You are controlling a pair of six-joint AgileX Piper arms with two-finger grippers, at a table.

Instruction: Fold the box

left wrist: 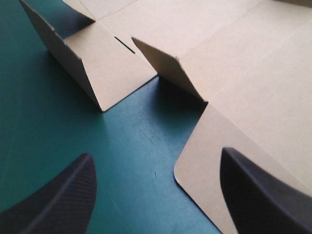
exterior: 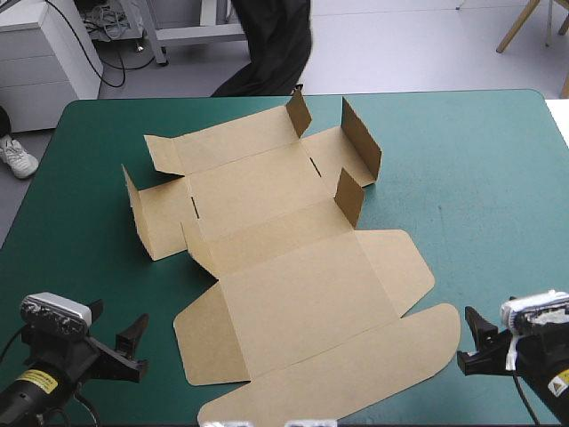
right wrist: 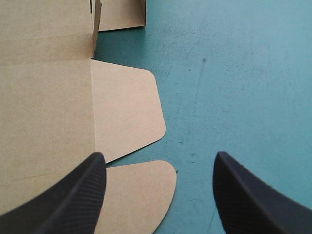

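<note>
teal-green cover [exterior: 484,178] spreads wide right of box [exterior: 293,285].

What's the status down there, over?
Left gripper open, right gripper open, both empty. Box lying flat, several flaps standing up. Nothing seen in the way.

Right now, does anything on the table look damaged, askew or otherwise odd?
Nothing stands out. The box lies unfolded, slanted to the edges of the table, with a few far flaps standing and no tear or crush visible. The left gripper and right gripper are open, holding nothing.
</note>
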